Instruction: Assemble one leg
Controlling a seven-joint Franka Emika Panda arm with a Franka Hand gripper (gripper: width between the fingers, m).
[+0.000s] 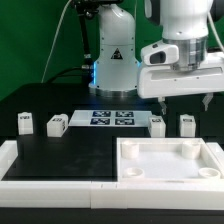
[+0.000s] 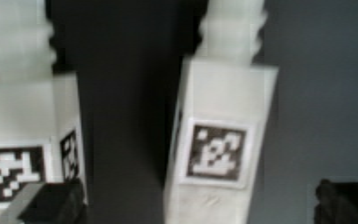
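Four small white legs with square tags lie on the black table in the exterior view: two at its left (image 1: 25, 122) (image 1: 57, 124) and two at its right (image 1: 158, 124) (image 1: 187, 123). My gripper (image 1: 185, 101) is open and hangs just above the rightmost leg, one finger on each side. In the wrist view this leg (image 2: 222, 120) lies between my dark fingertips (image 2: 345, 200), untouched, with its neighbour (image 2: 16, 120) beside it. My gripper (image 2: 194, 205) holds nothing. The large white tabletop (image 1: 205, 152) with corner sockets lies in front of these legs.
The marker board (image 1: 110, 118) lies flat between the two pairs of legs. A white raised border (image 1: 12, 160) runs along the table's front and the exterior view's left. The robot base (image 1: 115, 60) stands behind the marker board.
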